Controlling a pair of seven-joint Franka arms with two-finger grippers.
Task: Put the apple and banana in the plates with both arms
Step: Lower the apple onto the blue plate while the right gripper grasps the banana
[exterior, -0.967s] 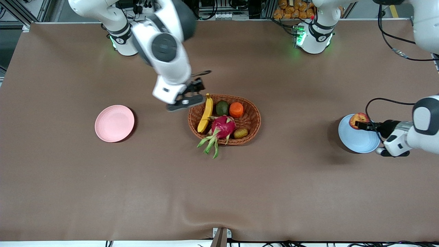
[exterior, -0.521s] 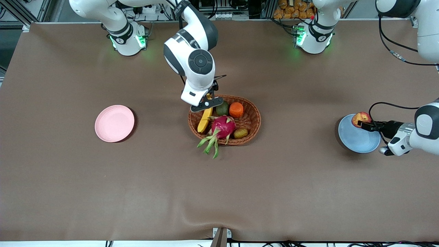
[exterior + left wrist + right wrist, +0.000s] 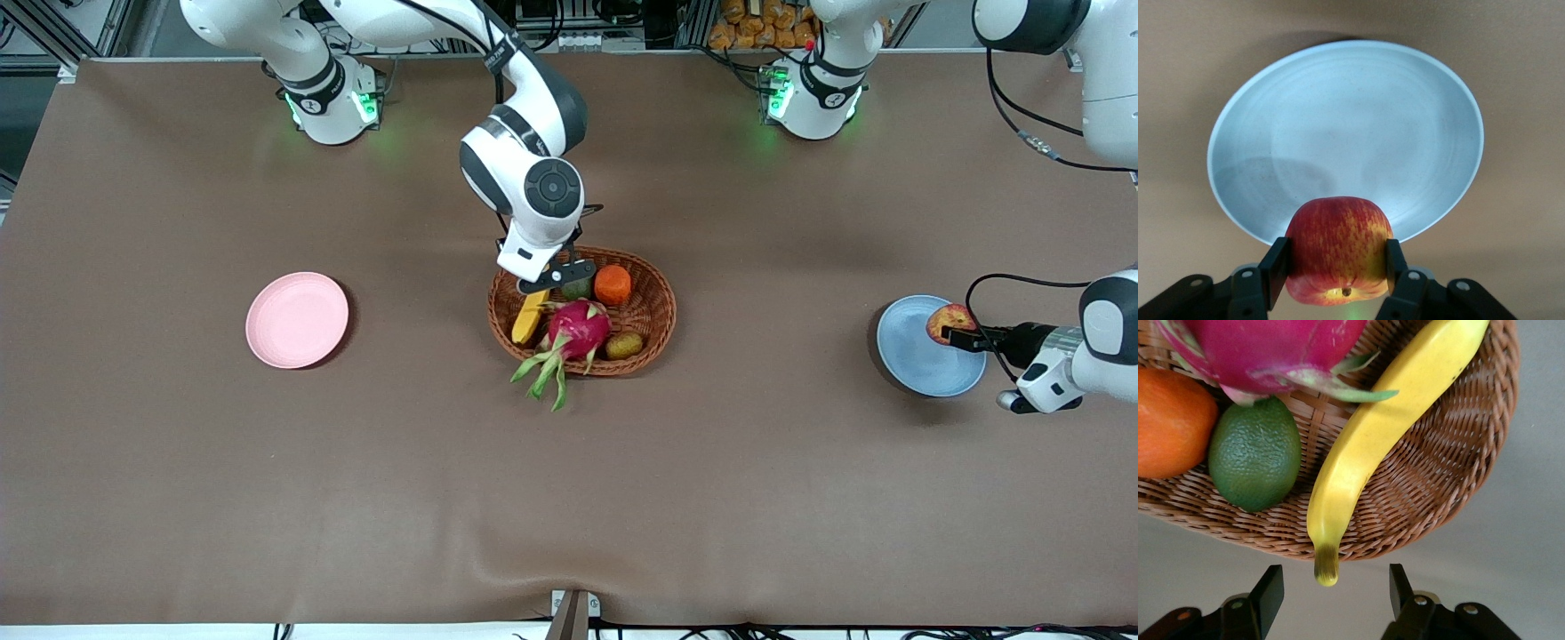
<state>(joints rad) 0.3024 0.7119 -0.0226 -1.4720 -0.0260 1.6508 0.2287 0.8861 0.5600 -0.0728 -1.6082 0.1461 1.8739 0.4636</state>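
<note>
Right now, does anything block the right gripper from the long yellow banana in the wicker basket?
Nothing visible does. The right gripper hangs open just above the long yellow banana's stem end, which juts over the oval wicker basket's rim. The pink dragon fruit and green fruit lie beside it.

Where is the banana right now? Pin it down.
The banana lies in the wicker basket at mid-table, on the basket's edge toward the right arm's end, beside the dragon fruit, its stem tip under the open right hand.
</note>
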